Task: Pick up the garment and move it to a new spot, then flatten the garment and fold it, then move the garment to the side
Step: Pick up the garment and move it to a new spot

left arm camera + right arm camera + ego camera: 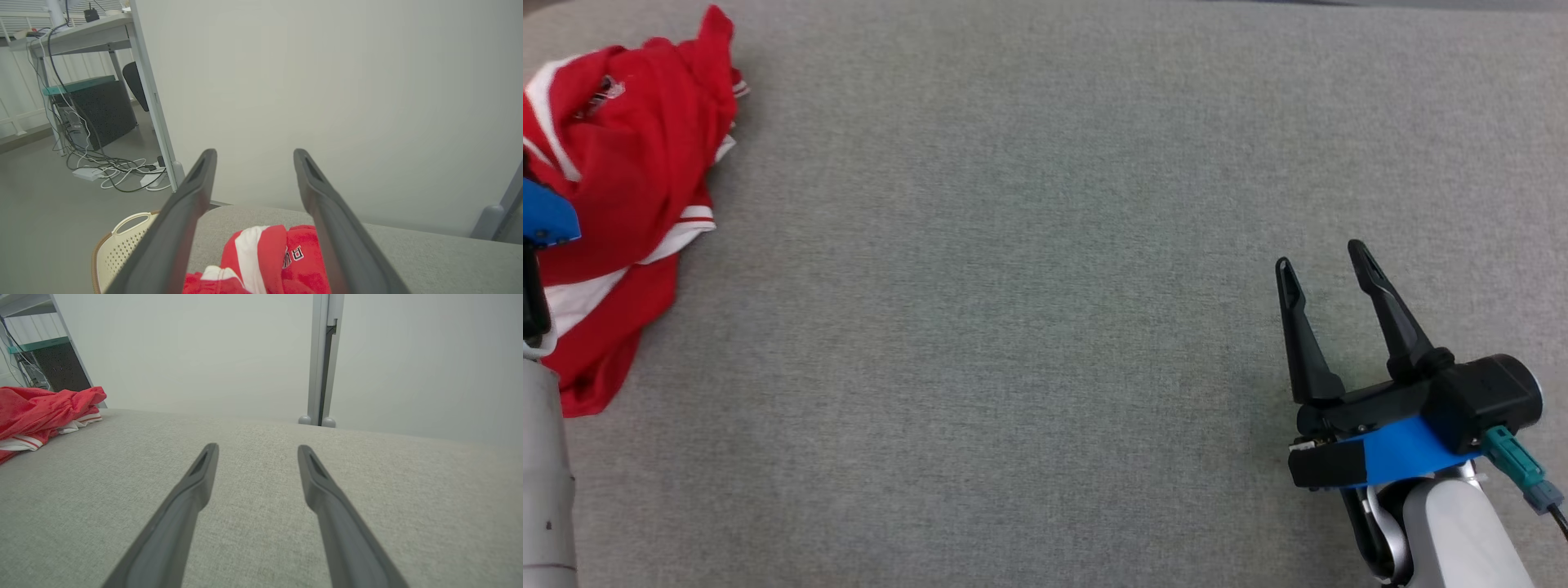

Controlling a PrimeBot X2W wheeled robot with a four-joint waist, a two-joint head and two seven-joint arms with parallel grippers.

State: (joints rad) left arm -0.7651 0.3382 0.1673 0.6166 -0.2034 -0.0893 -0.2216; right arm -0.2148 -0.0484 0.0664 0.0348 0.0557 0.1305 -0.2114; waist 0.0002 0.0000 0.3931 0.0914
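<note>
The garment [629,188] is red with white stripes and lies crumpled at the far left of the grey padded table [1013,286]. My left arm's blue mount and pale forearm stand at the left edge, over the garment's near side. In the left wrist view my left gripper [253,157] is open above the garment [282,261], with nothing between its fingers. My right gripper [1323,257] is open at the lower right, far from the garment, and holds nothing. The right wrist view has that gripper [257,451] open over bare table, the garment [41,412] at its far left.
A cream perforated basket [118,245] stands on the floor beside the table's left end. Beyond it are a desk [81,36], a dark computer case [98,110] and loose cables [118,171]. A pale partition wall [327,102] with a metal post [322,359] runs behind the table.
</note>
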